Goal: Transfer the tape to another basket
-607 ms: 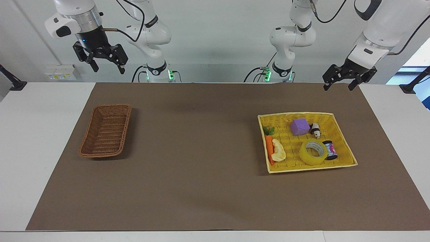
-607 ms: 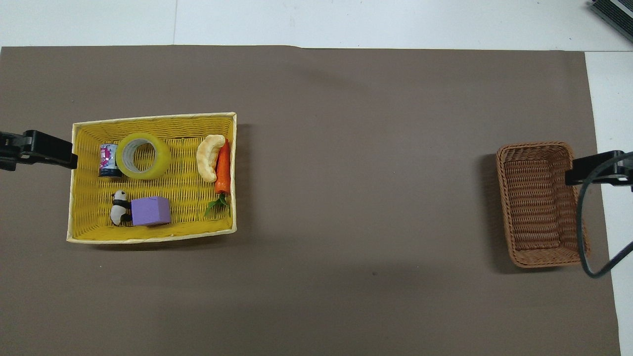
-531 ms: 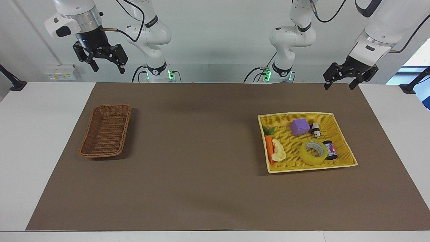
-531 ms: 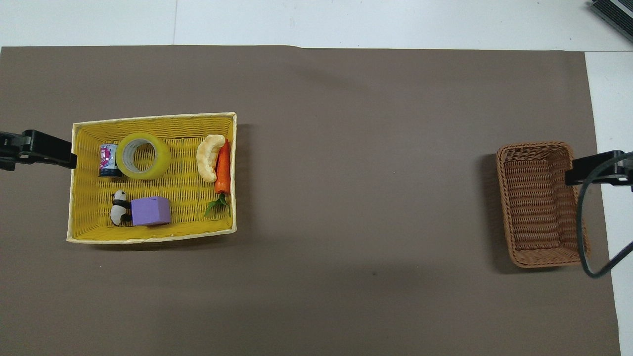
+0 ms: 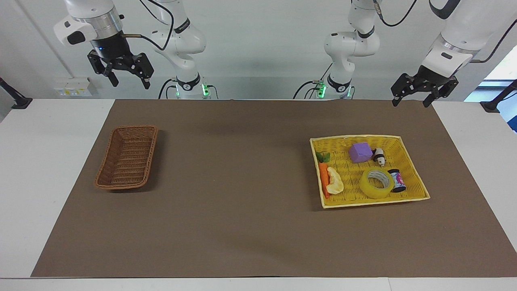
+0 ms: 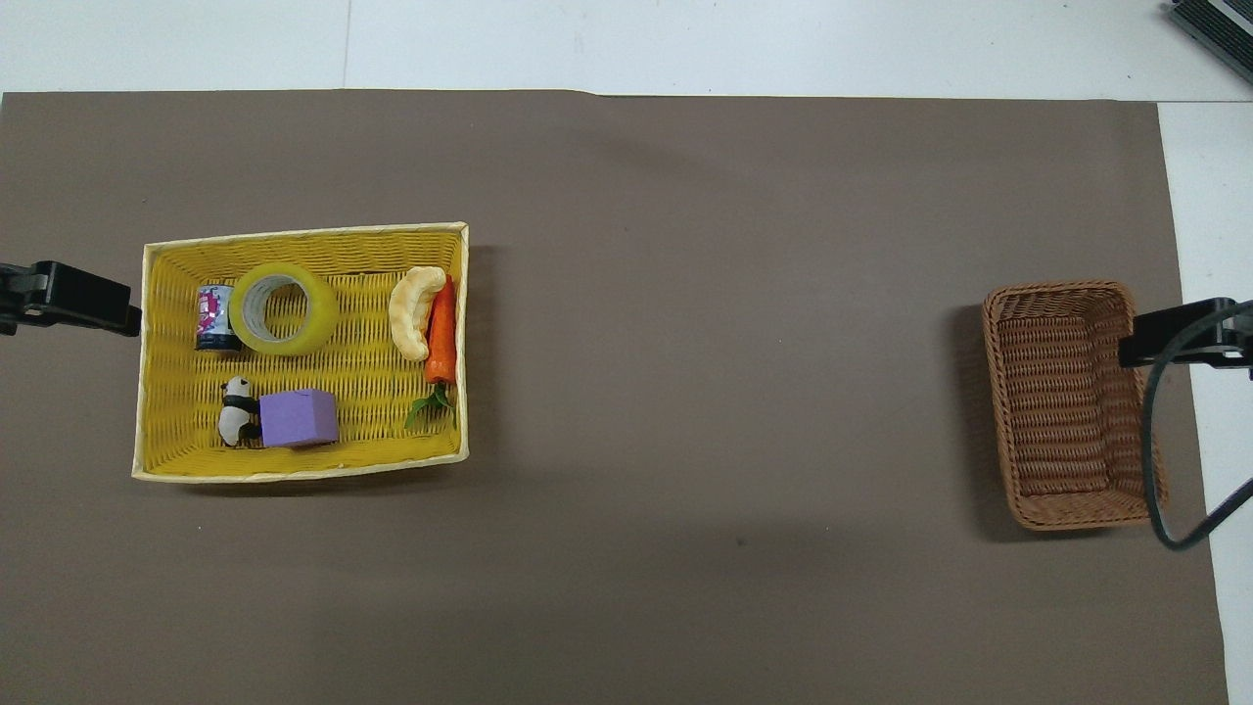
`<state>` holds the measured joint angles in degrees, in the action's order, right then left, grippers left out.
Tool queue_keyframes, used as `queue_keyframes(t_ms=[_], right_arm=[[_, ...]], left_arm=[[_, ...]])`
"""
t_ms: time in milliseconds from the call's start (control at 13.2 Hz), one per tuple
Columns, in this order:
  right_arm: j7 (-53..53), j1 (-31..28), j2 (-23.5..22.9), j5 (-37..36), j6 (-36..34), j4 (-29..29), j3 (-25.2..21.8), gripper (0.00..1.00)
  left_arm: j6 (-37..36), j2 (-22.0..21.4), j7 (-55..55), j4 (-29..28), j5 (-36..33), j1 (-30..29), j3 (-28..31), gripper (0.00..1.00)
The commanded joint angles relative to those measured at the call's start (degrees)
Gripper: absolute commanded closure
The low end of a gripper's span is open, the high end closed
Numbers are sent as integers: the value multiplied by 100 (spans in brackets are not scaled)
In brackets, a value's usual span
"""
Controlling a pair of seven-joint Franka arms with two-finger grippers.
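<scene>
While both claws [image 5: 411, 99] [image 5: 128, 79] hang wide apart, tape [image 5: 377, 183] lies in the yellow tray [image 5: 412, 169].

A white table [image 5: 60, 169] is seen, and most of its top is covered by a brown mat [image 5: 242, 194] (only strips of white are left at the two ends and along the edges). Two baskets are placed directly on the mat: a brown wicker basket [image 5: 106, 169] toward the right arm's end, and a yellow tray basket [image 5: 416, 178] toward the left arm's end.

White rounded arms carry black cables, green base lights and black hands.
</scene>
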<state>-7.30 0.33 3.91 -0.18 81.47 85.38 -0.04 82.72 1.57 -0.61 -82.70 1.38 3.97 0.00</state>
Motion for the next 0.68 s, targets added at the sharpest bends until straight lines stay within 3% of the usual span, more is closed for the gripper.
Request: queue_keyframes(t_ms=[0,607], right_arm=[[106,-94,40,98,-78,13,22,0],[115,-103,31,106,-87,13,22,0]], left_arm=[[-124,1,-79,96,-33,8,18,0],[-116,-69,-123,-9,-15,-10,27,0]])
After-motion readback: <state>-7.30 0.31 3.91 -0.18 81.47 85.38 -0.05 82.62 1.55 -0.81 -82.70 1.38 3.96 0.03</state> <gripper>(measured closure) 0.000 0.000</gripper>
